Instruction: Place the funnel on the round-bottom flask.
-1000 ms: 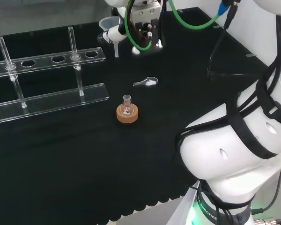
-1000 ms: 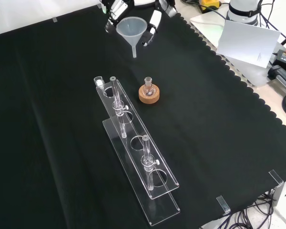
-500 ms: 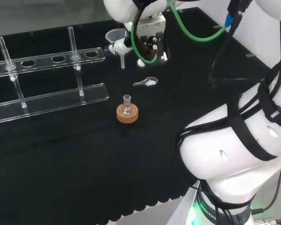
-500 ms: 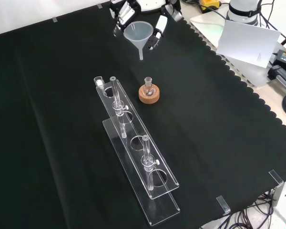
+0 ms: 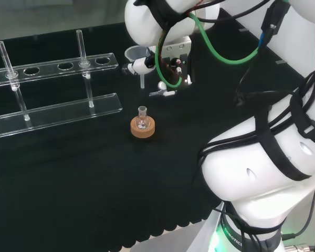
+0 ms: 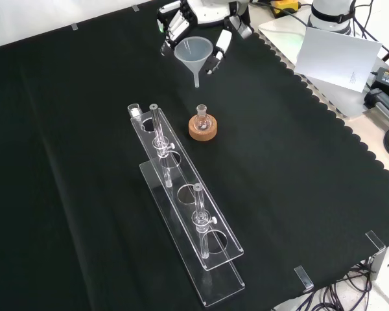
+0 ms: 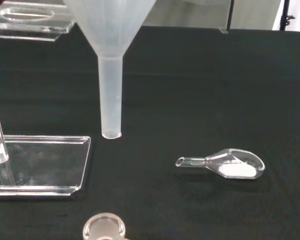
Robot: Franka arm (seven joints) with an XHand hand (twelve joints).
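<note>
1. At the left of the front view, the clear rack [image 6: 185, 214] runs diagonally down the black desk [image 6: 65, 162] with thin glass tubes standing in it. It sits close beside where the work happens, so it could matter even if the arm strays a little.

2. Up at the top centre of that same view, the hand [image 6: 198, 29] has its fingers curled round the rim of the funnel [image 6: 194, 53], carrying it upright with the stem pointing straight down. In the head view the funnel [image 5: 138, 56] hangs in the upper middle of the frame, clear of the cloth.

3. Just below it in the front view, the round-bottom flask [image 6: 202, 119] stands on its cork ring [image 6: 202, 129], near the middle of the frame. The funnel's stem tip is above and apart from the flask's mouth, not yet over it.

4. The wrist view shows the gap best: the stem ends mid-frame while the flask's open neck [image 7: 104, 227] peeks in at the lower edge. To my eye the stem must come directly over that neck before any lowering; the neck is narrow and the flask merely rests in the ring, so a sideways nudge could tip it.

5. To the right in the wrist view lies a small glass scoop [image 7: 225, 164] with white powder, close enough that the descent should stay straight.
</note>
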